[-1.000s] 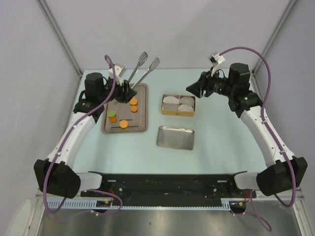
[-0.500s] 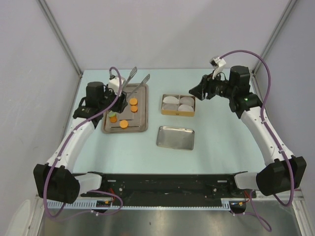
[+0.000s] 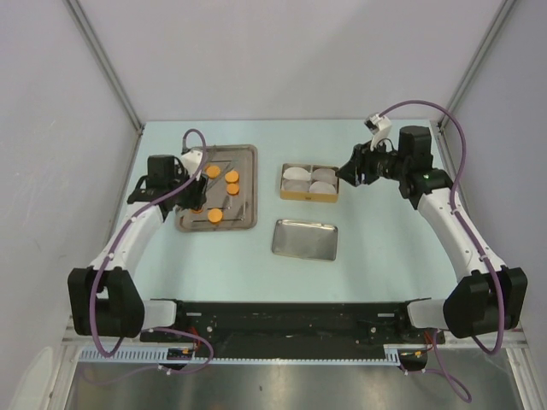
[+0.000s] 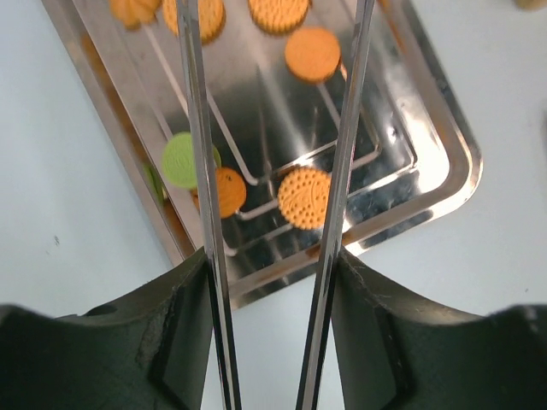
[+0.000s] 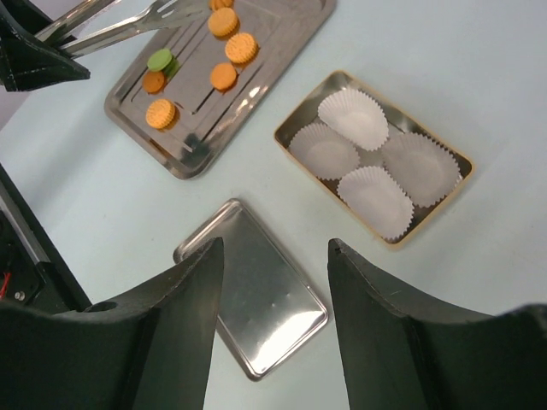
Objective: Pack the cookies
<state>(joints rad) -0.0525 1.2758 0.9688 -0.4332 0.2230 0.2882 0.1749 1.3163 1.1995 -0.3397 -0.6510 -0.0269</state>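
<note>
Several orange cookies [image 4: 303,197] and one green cookie [image 4: 184,160] lie on the steel cookie tray [image 3: 248,224] at the left. My left gripper [image 4: 271,256] is shut on a pair of metal tongs [image 4: 195,128]. The tongs' two arms reach out over the tray with an orange cookie between them, and their tips are out of the wrist view. From the right wrist view the tongs [image 5: 128,21] hang over the tray's far end. My right gripper [image 5: 275,246] is open and empty, high above the table beside the box [image 3: 309,197].
The tan box [image 5: 286,141] holds several white paper liners [image 5: 374,198]. A small empty steel tray [image 3: 304,239] lies in front of it. The enclosure walls stand close on both sides and at the back.
My left arm has pulled back and tipped the tongs down from pointing up at the back to lying low over the cookie tray. My right gripper has shifted slightly right.
</note>
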